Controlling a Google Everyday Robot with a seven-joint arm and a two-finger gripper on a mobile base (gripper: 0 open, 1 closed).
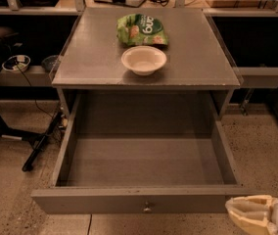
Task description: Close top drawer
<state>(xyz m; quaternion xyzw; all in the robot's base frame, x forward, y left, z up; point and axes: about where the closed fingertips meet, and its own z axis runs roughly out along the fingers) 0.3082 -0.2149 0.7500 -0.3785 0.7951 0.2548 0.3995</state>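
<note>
Camera view: looks down on a grey cabinet whose top drawer (144,168) stands wide open across the lower middle of the frame.
Drawer front: runs along the bottom edge, with the knob (147,208) at its centre.
Gripper (249,214): in the lower right corner, just beside the front's right end; it is closed.
Step in hand: probably reaching the drawer front.
Doing it well: press near the knob and push straight toward the top of the frame, so the drawer does not skew.
Surface (90,58): holds a bowl (144,59) and a green bag (143,30), so push gently.
</note>
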